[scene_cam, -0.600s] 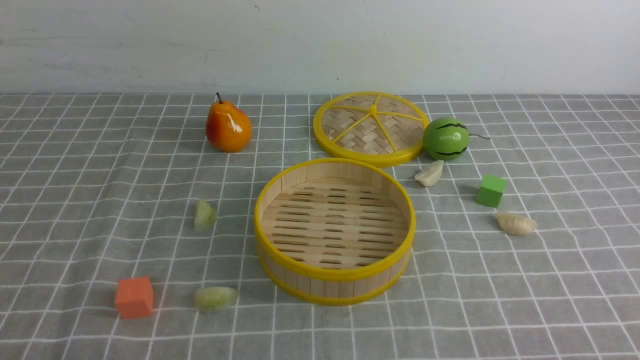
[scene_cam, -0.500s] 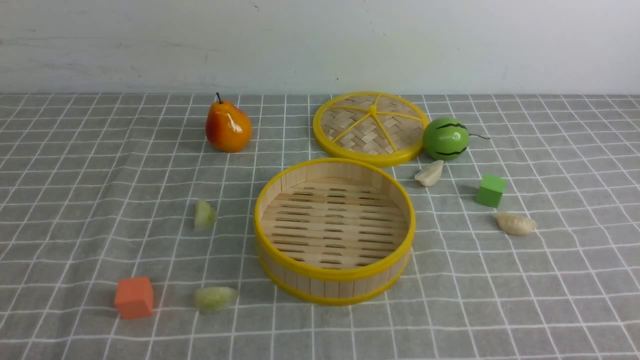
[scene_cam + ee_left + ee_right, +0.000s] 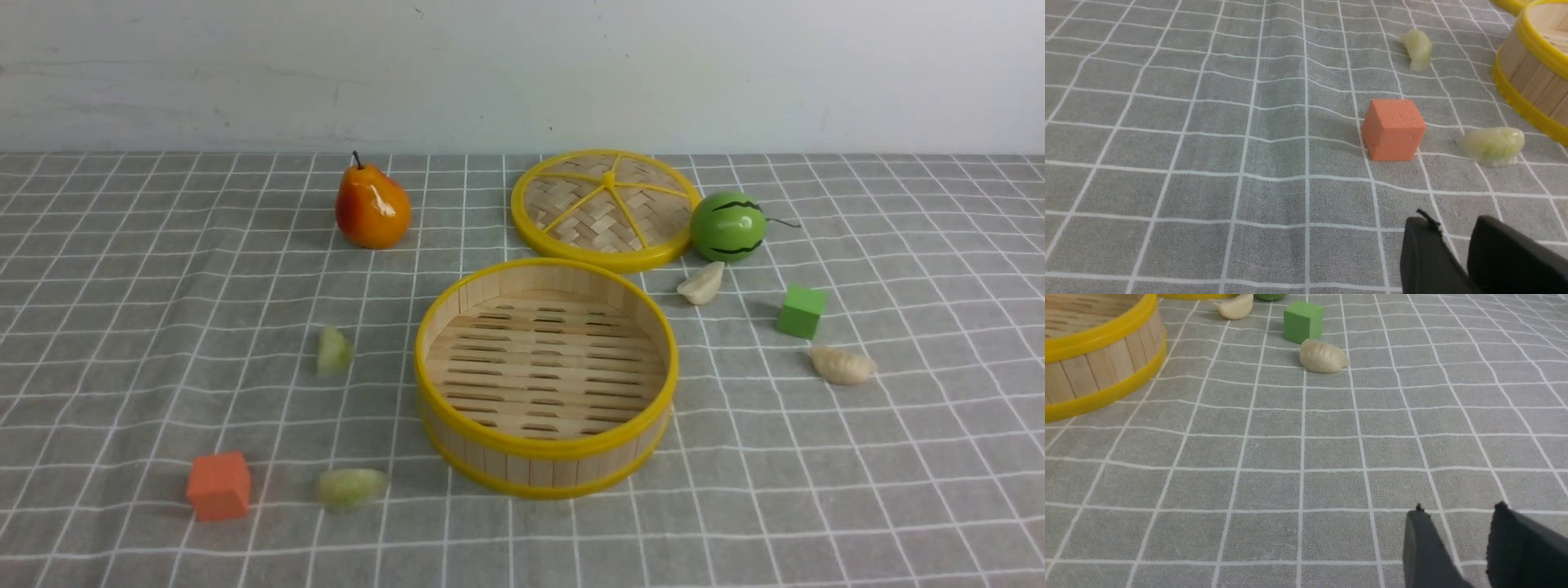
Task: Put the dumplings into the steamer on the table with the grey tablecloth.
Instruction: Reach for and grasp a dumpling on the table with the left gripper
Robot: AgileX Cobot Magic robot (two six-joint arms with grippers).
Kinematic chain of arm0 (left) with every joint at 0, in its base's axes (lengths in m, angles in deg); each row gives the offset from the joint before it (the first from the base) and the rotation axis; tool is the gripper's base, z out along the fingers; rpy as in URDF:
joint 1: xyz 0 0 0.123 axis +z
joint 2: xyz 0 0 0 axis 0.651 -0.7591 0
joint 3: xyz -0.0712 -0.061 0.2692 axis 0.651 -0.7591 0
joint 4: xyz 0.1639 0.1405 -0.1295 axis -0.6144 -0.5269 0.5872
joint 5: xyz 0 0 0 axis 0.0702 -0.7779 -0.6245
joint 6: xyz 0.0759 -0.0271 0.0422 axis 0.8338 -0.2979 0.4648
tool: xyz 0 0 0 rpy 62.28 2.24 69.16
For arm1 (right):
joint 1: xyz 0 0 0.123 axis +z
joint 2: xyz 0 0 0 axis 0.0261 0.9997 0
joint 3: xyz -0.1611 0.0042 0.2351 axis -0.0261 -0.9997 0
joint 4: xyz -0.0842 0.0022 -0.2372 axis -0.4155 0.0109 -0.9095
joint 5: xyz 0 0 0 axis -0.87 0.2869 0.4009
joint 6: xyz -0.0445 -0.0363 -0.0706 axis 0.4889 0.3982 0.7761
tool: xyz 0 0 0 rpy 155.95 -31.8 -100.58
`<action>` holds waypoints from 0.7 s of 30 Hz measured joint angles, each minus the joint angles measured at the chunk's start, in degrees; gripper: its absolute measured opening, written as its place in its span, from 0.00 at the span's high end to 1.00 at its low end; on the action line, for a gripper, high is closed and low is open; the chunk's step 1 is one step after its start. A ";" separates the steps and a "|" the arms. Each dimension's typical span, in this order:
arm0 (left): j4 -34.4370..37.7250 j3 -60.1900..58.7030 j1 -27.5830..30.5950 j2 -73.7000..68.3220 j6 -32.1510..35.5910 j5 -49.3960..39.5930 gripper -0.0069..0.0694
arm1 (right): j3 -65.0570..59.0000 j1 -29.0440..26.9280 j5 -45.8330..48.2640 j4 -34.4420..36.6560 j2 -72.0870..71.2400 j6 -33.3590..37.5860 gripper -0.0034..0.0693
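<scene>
The steamer (image 3: 539,469) stands with nothing in it at the middle of the grey tablecloth (image 3: 147,327) that covers the table. Two pale green dumplings (image 3: 334,351) (image 3: 352,487) lie to its left and two cream ones (image 3: 702,283) (image 3: 842,365) to its right. Neither gripper shows in the front view. In the left wrist view my left gripper (image 3: 1453,222) is open over bare cloth, short of the nearer green dumpling (image 3: 1491,145). In the right wrist view my right gripper (image 3: 1458,512) is open, well short of the nearer cream dumpling (image 3: 1323,356).
The woven lid (image 3: 606,208) lies flat behind the steamer, with a toy watermelon (image 3: 728,226) at its right edge. A pear (image 3: 372,208) stands at the back left. An orange cube (image 3: 219,485) sits beside the near green dumpling, a green cube (image 3: 801,311) between the cream ones.
</scene>
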 joint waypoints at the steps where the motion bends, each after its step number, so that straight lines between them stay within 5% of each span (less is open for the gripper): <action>1: 0.19 0.00 0.00 0.00 -0.41 0.11 0.69 | 0.00 0.00 0.00 0.00 0.00 0.00 0.62; 12: 1.54 -0.06 0.00 0.00 -1.63 2.52 0.68 | -0.07 0.00 -1.04 0.00 0.00 0.00 0.62; 16: 1.74 -0.06 0.00 0.00 -1.67 10.02 0.67 | -0.51 0.00 -5.55 0.00 0.00 0.00 0.62; 21: 1.74 -0.06 0.00 0.00 -1.55 27.97 0.67 | -0.56 0.00 -22.09 0.00 0.00 0.00 0.62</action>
